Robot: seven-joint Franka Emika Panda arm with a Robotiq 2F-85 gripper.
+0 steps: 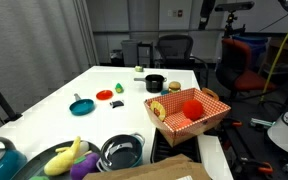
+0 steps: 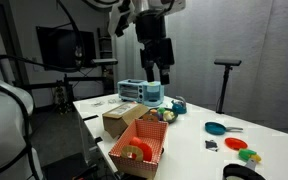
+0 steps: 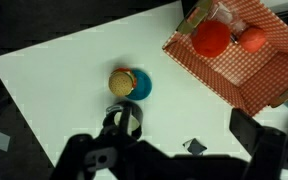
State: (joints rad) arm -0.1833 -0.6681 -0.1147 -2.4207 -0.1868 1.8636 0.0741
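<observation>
My gripper [image 2: 156,72] hangs high above the white table [image 2: 274,140], open and holding nothing. In the wrist view the gripper [image 3: 179,140] comes in from the bottom edge with mostly bare table between its dark fingers [image 3: 249,128]. A black pot [image 3: 124,120] sits closest, just beside the left finger, and a small black piece [image 3: 192,147] lies under the gap. Past the pot is a teal dish [image 3: 141,88] with a tan round thing [image 3: 122,81] on it. At the upper right a red checked basket [image 3: 269,70] holds a red ball [image 3: 211,38] and an orange-red item [image 3: 252,38].
An exterior view shows the basket [image 1: 212,112] at the table's near right edge, a black pot [image 1: 155,83], a teal pan [image 1: 81,105], red [image 1: 104,95] and green [image 1: 118,89] pieces, a bowl [image 1: 121,151], toy fruit [image 1: 66,157]. A cardboard box [image 2: 122,120] and teal kettle [image 2: 147,92] stand nearby.
</observation>
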